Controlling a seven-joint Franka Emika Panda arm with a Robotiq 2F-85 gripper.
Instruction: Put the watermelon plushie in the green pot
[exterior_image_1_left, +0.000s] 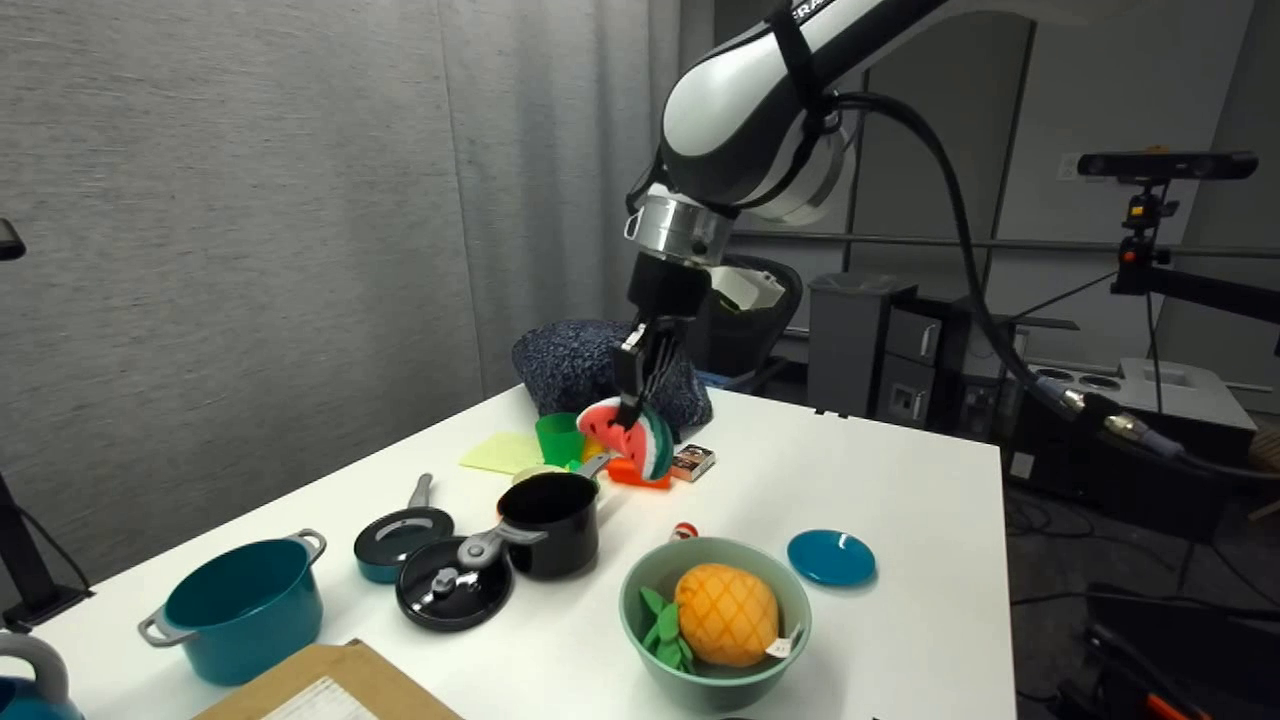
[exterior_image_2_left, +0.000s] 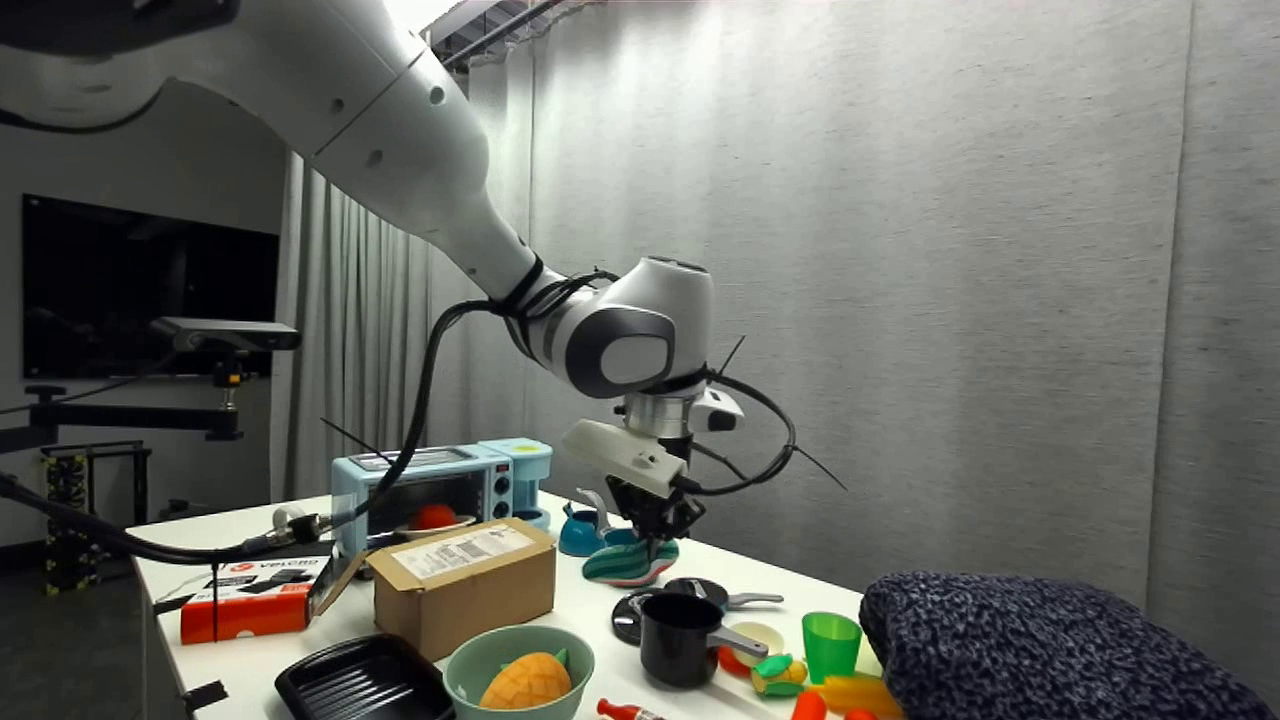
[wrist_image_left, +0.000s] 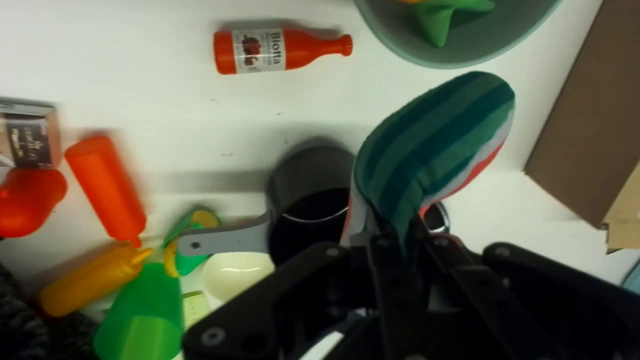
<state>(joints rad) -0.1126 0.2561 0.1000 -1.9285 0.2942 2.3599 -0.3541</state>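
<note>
My gripper (exterior_image_1_left: 628, 408) is shut on the watermelon plushie (exterior_image_1_left: 648, 440), pinching it and holding it up above the table. The plushie's striped green rind and thin red edge show in the wrist view (wrist_image_left: 435, 140), in front of the fingertips (wrist_image_left: 400, 232). It also shows in an exterior view (exterior_image_2_left: 628, 563). The pale green pot (exterior_image_1_left: 715, 688) stands near the front of the table in that view and holds an orange pineapple plushie (exterior_image_1_left: 735, 610). In the wrist view the green pot (wrist_image_left: 457, 52) lies at the top, beyond the watermelon plushie and apart from it.
A black pot (exterior_image_1_left: 565, 530) with a long handle stands below and beside the plushie. A red bottle (wrist_image_left: 305, 48) lies near the green pot. A cardboard box (exterior_image_2_left: 465, 590), a black grill pan (exterior_image_2_left: 365, 685) and a teal pot (exterior_image_1_left: 245, 615) stand around. A dark cushion (exterior_image_2_left: 1040, 650) lies at one end.
</note>
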